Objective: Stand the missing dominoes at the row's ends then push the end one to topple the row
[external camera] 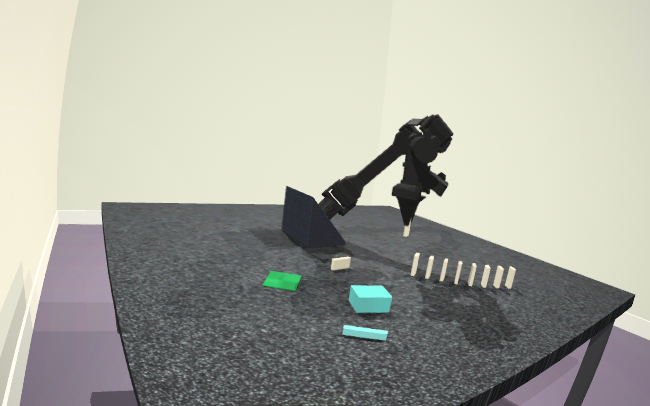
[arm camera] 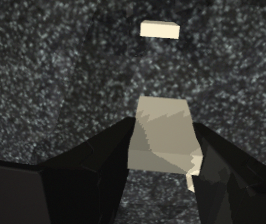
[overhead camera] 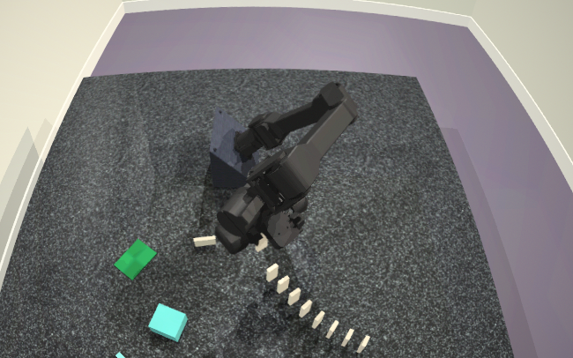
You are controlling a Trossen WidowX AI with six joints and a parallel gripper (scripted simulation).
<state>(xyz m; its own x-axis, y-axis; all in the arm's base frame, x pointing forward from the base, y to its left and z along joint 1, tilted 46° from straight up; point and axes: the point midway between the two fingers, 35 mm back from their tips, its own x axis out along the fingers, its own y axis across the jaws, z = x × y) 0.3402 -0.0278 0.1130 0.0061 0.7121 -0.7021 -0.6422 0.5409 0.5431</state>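
Cyan bar: a slim cyan rectangular bar point(overhead camera: 120, 354) point(external camera: 364, 332), lying flat nearest the exterior camera
Cyan block: a chunky cyan box-shaped block point(overhead camera: 167, 322) point(external camera: 370, 299), just behind the bar
Green piece: a flat green rectangular piece point(overhead camera: 135, 259) point(external camera: 282, 280), lying off to one side of the block
Domino row: eight cream rectangular dominoes point(overhead camera: 305, 309) point(external camera: 458, 272), all upright in a neat slanting line
Spare domino: one loose cream domino point(overhead camera: 204, 241) point(external camera: 340, 263), resting on its long edge, well apart from the row
Held domino: another cream domino point(overhead camera: 261, 243) point(external camera: 406, 230) point(arm camera: 165, 120), up in the air near one end of the row
Gripper: the black gripper point(overhead camera: 260, 238) point(external camera: 407, 222) point(arm camera: 162, 129) is clamped on that one, fingers pointing down
Arm: black jointed arm point(overhead camera: 302, 171) point(external camera: 378, 163), elbow bent up high, coming off a dark blue wedge-shaped mount point(overhead camera: 227, 176) point(external camera: 295, 221)
Surface: speckled dark grey tabletop point(overhead camera: 102, 133) point(external camera: 191, 312)
Room: purple floor point(overhead camera: 279, 40) point(external camera: 60, 282), pale walls point(overhead camera: 18, 62) point(external camera: 217, 100), white skirting
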